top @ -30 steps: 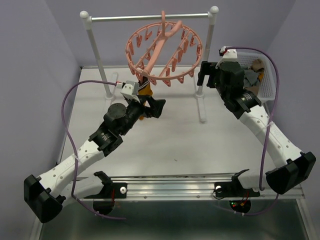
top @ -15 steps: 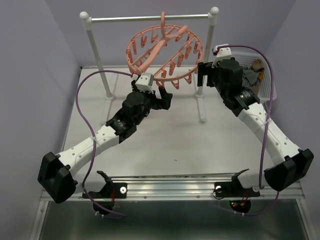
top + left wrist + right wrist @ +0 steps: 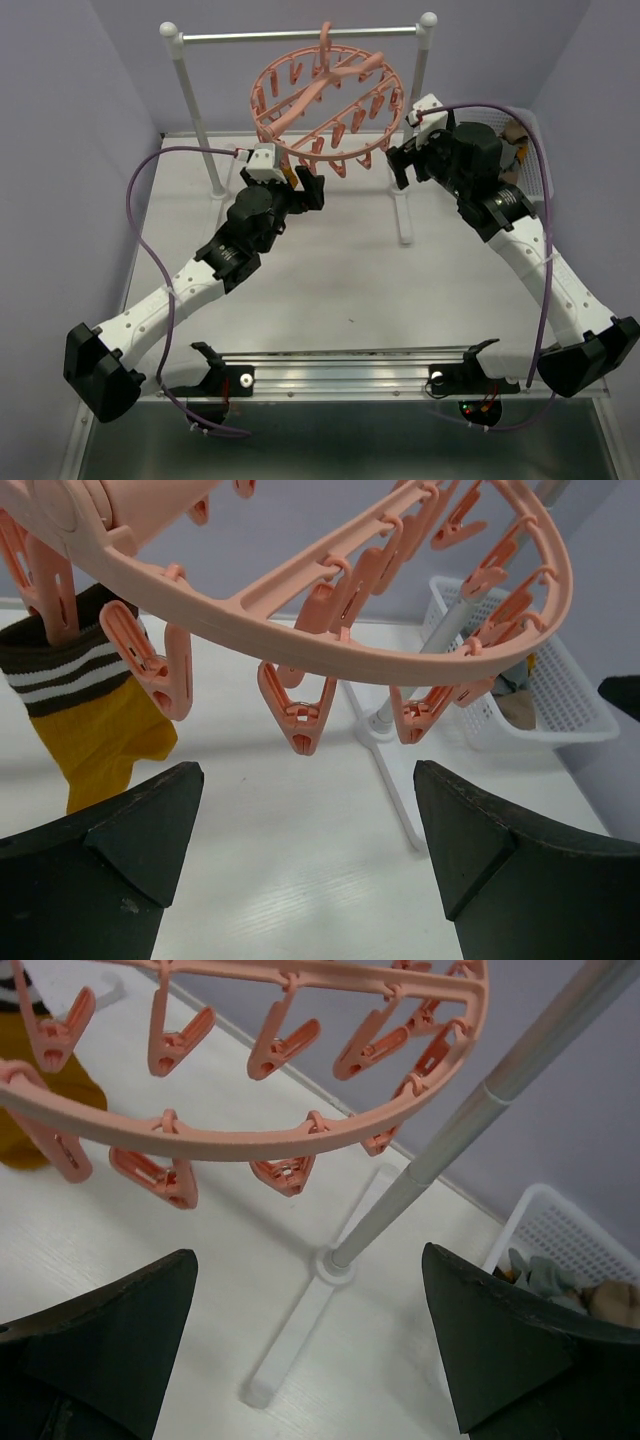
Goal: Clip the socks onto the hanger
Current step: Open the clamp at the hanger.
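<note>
The salmon-pink hanger [image 3: 325,105] hangs by its hook from the rail. One mustard sock [image 3: 95,730] with a dark striped cuff dangles from a clip at its near-left rim, seen as an orange sliver [image 3: 290,177] from above. My left gripper [image 3: 312,190] is open just below that rim, right of the sock, with nothing between its fingers [image 3: 310,810]. My right gripper [image 3: 398,160] is open and empty beside the hanger's right rim, looking under the ring [image 3: 250,1145] at the stand's right post. More socks [image 3: 510,140] lie in the basket.
The white-posted rail stand [image 3: 300,35] straddles the back of the table; its right post [image 3: 450,1140] and foot stand between my arms. A white mesh basket [image 3: 535,170] sits at the far right behind the right arm.
My left gripper has moved a little towards the hanger's near rim. The right wrist has turned noticeably. The hanger has swung a little.
</note>
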`<state>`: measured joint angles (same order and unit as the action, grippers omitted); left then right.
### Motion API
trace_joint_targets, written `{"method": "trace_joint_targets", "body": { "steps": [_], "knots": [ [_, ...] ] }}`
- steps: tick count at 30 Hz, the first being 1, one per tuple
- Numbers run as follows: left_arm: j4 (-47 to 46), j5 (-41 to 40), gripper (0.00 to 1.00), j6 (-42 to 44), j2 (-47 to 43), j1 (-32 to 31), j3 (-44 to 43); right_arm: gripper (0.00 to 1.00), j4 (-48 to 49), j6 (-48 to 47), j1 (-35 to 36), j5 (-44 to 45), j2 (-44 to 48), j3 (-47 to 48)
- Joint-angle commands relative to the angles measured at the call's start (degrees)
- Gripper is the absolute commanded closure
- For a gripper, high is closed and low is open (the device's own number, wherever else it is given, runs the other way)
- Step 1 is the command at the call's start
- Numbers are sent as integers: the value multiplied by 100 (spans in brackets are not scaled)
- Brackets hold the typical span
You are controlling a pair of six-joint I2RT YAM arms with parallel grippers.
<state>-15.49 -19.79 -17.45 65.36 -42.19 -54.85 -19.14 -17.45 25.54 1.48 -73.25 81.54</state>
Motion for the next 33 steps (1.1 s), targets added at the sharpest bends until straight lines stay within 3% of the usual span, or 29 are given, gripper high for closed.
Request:
{"method": "trace_joint_targets", "body": {
  "steps": [1,7,13,17,21,23,33],
  "knots": [
    [-69,-253,1,66,-339,53,106,0,-168,-1466,-23,-1190,215,186],
    [28,-148,1,242,-629,124,238,0,-958,-3104,-23,-2456,-381,984],
    [98,106,1,102,-910,343,404,7,-1198,-3589,-23,-3100,-1024,1549],
    [-95,826,1,14,-1218,773,721,19,-1469,-3853,-23,-3180,-1463,1935],
    [-218,2220,1,-48,-1465,1458,914,35,-2163,-4256,-23,-3373,-1876,2541],
    [-244,2540,1,4,-1509,1765,985,42,-2270,-4284,-23,-3399,-1982,2604],
    [-833,4464,1,602,-930,2268,731,67,-2279,-4600,-23,-3434,-2123,2780]
  ]
}}
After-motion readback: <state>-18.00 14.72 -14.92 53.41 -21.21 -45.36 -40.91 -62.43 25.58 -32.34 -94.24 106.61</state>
